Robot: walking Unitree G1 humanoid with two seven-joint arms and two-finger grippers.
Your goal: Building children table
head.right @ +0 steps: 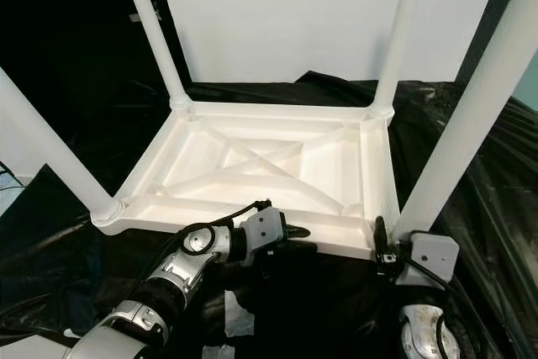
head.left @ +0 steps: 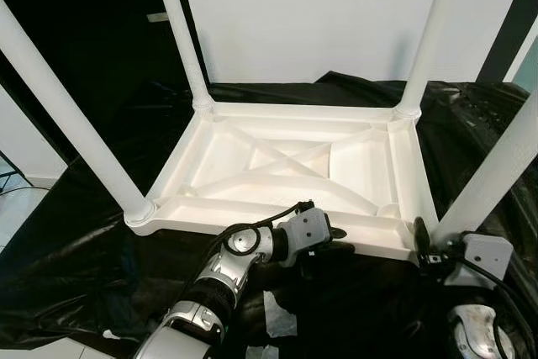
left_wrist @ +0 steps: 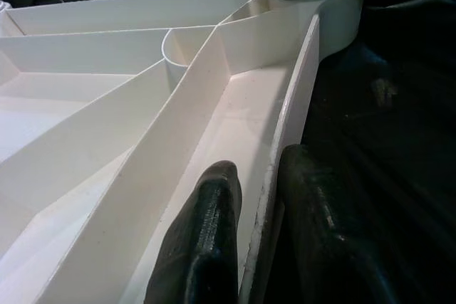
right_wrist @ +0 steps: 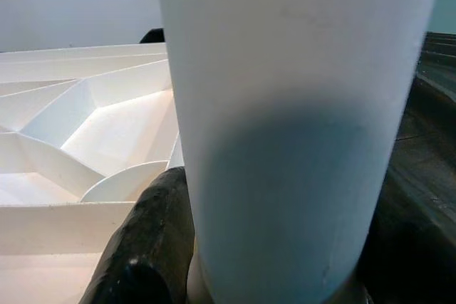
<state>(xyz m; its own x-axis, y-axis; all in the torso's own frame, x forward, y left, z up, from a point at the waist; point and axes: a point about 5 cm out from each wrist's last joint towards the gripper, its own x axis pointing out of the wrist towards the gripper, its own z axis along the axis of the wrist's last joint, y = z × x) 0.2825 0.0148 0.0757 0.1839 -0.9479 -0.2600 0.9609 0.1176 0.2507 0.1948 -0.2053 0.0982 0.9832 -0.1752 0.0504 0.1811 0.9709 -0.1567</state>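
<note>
The upturned table top [head.left: 286,166] is steadied by the left gripper [left_wrist: 249,240] clamped on its near rim, while the near-right leg [head.left: 496,166] is gripped by the right gripper [head.left: 424,245] (apparently for seating).

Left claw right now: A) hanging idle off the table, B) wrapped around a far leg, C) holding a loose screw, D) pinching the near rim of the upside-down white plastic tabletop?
D: the left claw has one black finger on each side of the upside-down white plastic tabletop's near rim.
</note>
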